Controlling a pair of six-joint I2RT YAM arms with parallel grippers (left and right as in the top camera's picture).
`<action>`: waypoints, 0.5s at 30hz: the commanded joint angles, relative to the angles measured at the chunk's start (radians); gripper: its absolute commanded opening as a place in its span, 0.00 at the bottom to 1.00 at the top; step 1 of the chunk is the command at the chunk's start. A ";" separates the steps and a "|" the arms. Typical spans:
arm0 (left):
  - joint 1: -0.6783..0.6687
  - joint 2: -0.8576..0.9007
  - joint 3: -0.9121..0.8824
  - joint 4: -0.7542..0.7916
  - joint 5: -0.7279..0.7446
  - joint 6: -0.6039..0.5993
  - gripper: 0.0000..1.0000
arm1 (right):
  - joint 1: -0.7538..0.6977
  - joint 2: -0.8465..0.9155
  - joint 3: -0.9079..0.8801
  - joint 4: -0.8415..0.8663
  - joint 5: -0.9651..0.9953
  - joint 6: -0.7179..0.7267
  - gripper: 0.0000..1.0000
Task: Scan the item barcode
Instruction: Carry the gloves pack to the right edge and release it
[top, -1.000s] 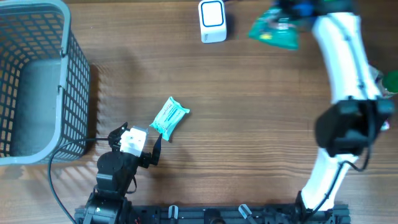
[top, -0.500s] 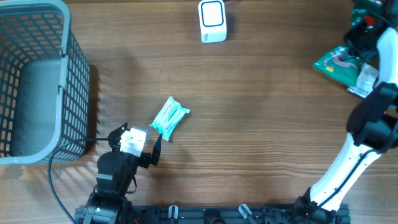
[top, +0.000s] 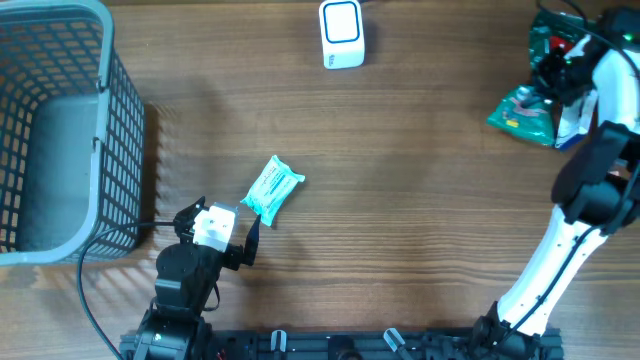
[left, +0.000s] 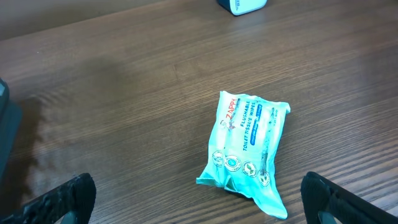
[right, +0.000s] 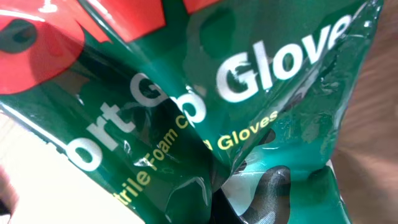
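Right gripper (top: 548, 82) is pinched shut on the gloves (top: 520, 110), far right of the scanner (top: 342, 33). Glossy, crumpled film could slip out or glare over the barcode, spoiling the read. Left gripper (top: 222, 228) is spread wide, below-left of the scanner, near the wipes (top: 272, 188). Wood table (top: 420, 200) is flat; basket (top: 125, 150) stands far left of the scanner, with wide room between.
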 joint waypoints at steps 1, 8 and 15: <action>0.004 -0.003 -0.005 0.001 0.012 0.012 1.00 | 0.028 0.010 0.006 0.004 0.006 -0.024 0.05; 0.004 -0.003 -0.005 0.001 0.012 0.012 1.00 | -0.018 0.011 0.004 -0.068 0.314 -0.031 0.05; 0.004 -0.003 -0.005 0.000 0.012 0.012 1.00 | -0.169 0.012 0.004 -0.103 0.338 -0.042 0.05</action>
